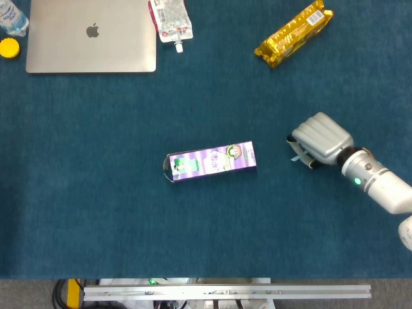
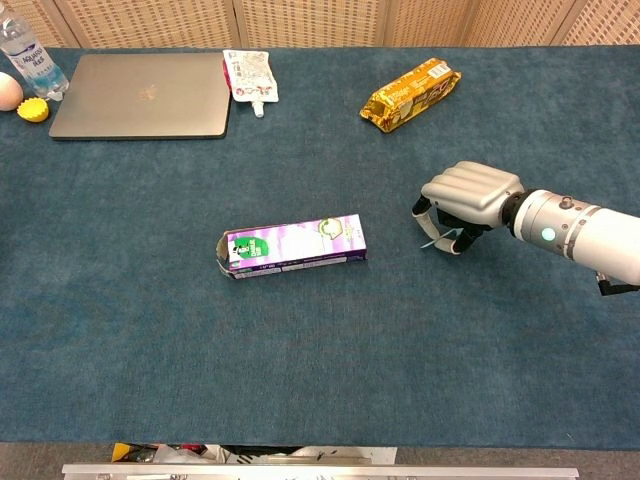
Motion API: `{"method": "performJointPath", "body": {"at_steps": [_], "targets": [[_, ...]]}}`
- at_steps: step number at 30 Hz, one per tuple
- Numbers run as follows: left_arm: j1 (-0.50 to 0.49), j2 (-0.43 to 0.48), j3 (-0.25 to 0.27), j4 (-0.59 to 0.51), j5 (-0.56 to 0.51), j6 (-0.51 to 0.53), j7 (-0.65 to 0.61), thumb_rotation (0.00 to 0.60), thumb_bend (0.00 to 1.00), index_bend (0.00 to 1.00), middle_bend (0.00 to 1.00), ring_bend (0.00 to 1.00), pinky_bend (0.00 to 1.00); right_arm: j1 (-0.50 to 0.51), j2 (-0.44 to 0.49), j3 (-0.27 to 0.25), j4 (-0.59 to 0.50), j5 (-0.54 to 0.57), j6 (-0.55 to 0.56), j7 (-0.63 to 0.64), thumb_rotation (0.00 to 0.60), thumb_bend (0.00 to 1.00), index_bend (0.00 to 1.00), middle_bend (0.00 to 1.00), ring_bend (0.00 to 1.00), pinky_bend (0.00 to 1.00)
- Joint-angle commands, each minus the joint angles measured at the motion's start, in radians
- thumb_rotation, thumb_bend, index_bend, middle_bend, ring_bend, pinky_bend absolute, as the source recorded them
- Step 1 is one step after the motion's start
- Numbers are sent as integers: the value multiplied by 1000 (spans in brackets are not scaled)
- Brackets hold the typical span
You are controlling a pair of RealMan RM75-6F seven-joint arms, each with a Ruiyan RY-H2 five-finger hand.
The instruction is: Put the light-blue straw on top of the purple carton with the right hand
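At the far left of your blue table [image 1: 96,212] lies a closed silver laptop [image 1: 91,35]. Just right of it you have a red-and-white spouted pouch [image 1: 170,19]. Left of the laptop sit a yellow cap [image 1: 9,47], a water bottle [image 2: 22,55] and a pale egg-like thing [image 2: 8,92]. Far right lies a gold snack packet [image 1: 293,34].

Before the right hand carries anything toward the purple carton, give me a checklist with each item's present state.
1. Right hand over the light-blue straw, fingers curled down around it: ok.
2. Straw firmly gripped: cannot tell; only a thin piece shows under the fingers.
3. Straw lifted off the table: cannot tell.
4. Purple carton lying flat on its side, top face bare: ok.
5. Stretch between hand and carton free of other things: ok.
6. Straw on the carton: not ok, not yet done.
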Motion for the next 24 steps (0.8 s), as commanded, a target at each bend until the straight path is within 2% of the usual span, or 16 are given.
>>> {"method": "performJointPath", "body": {"at_steps": [1,6,10,16,24], "targets": [[-1,1,0,-2,2,1,4,600,258,222,143,149,154,-3,13,0,-18,-11,7,24,600,317,637,1000,1000,1000],[-3,4,1,-14,4,-2,16,600,258,222,143,148,155,4,55,30,-77,-27,19,110,600,317,637,1000,1000,1000],[-3,9,2,-29,7,1,29,600,258,222,143,148,155,15,82,69,-121,-17,-1,237,600,317,637,1000,1000,1000],[2,14,5,-47,8,8,43,600,258,222,143,149,155,51,103,134,-182,24,-106,499,600,316,637,1000,1000,1000],[8,18,6,-52,11,16,42,600,258,222,143,149,155,102,52,193,-154,55,-254,758,600,315,637,1000,1000,1000]]}}
